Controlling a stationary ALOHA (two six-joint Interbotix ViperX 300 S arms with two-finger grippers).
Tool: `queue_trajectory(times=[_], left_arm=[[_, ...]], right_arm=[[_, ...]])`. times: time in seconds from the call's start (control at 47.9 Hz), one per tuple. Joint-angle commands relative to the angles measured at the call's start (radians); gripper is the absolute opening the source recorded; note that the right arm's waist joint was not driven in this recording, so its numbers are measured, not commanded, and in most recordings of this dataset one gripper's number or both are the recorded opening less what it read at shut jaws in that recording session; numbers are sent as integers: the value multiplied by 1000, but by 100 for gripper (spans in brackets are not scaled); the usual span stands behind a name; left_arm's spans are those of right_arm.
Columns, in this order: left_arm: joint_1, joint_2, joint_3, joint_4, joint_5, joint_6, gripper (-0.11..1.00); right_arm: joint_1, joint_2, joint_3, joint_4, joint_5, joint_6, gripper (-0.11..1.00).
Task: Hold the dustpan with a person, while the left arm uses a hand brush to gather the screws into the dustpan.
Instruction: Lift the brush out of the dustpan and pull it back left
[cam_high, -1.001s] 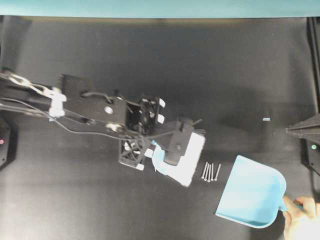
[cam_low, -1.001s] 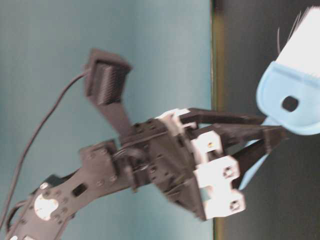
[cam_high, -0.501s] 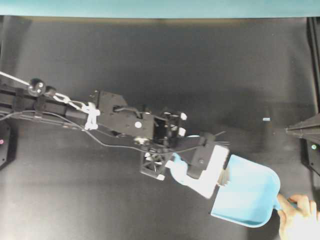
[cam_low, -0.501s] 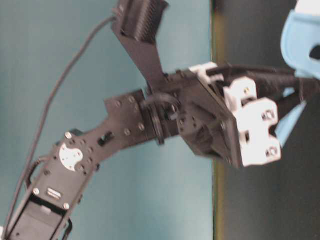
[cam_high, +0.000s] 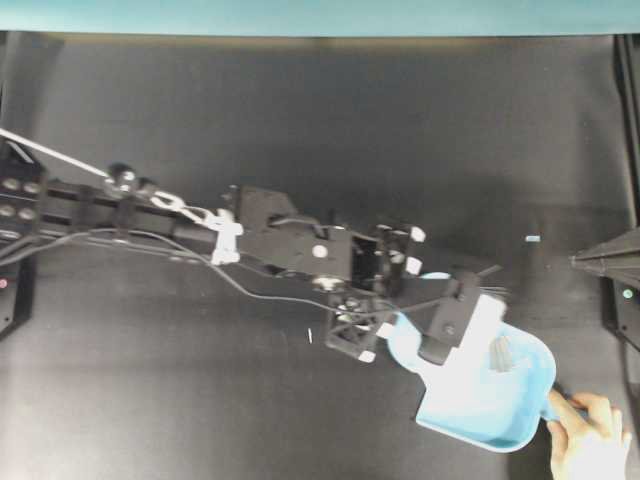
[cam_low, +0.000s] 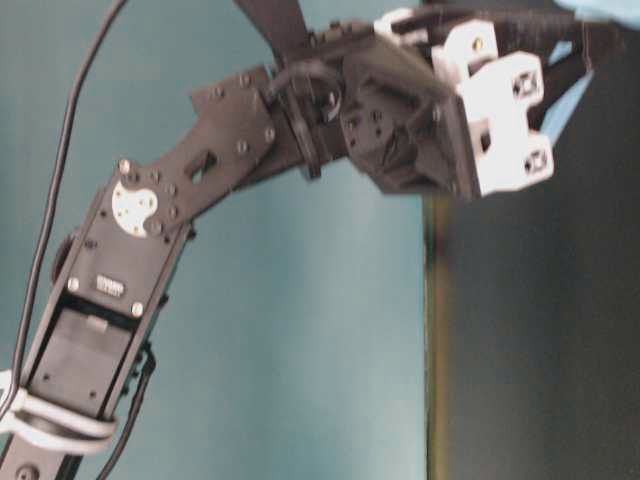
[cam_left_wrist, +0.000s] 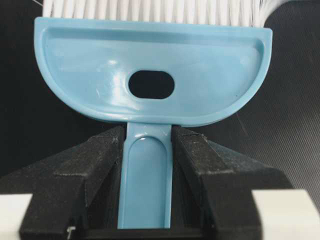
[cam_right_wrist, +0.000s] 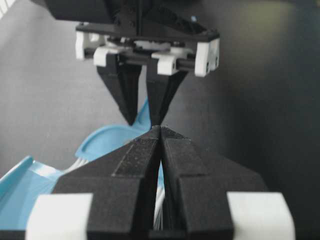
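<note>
Blue hand brush (cam_left_wrist: 150, 75) unlabelled, dustpan (cam_high: 500, 410) unmarked

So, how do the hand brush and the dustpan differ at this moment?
The hand brush has white bristles and a thin handle; the dustpan is a hollow scoop. The left tool clamps the brush's handle, while a person's hand holds the dustpan's. The brush reaches into the dustpan's mouth; the dustpan lies flat on the table. Both are light blue plastic.
</note>
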Motion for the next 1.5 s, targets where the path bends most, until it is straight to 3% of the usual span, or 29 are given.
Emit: queue_trajectory(times=[0.0,0.209,0.396,0.563,0.689,0.835,0.939,1.022,1.273,1.481], left_arm=[[-3,18,-61,2,-6,3,31],[-3,32,-104,2,-31,2,31],[9,-72,-52,2,-40,-14,31],[28,-218,77,2,-64,-18,31],[41,-353,239,2,-138,-20,31],[52,-483,453,2,-301,-26,31],[60,-557,589,2,-451,-64,31],[61,-594,667,2,-506,-94,31],[61,-655,807,2,-541,-117,31],[67,-672,902,2,-637,-141,31]], right_arm=[[0,9,-5,2,-12,-5,0],[0,11,-5,0,-12,-5,0],[0,11,-5,2,-12,-5,0],[0,9,-5,2,-14,-5,0],[0,11,-5,2,-12,-5,0],[0,11,-5,2,-12,-5,0],[0,9,-5,2,-12,-5,0],[0,9,-5,2,-12,-5,0],[0,9,-5,0,-12,-6,0],[0,11,-5,2,-12,-6,0]])
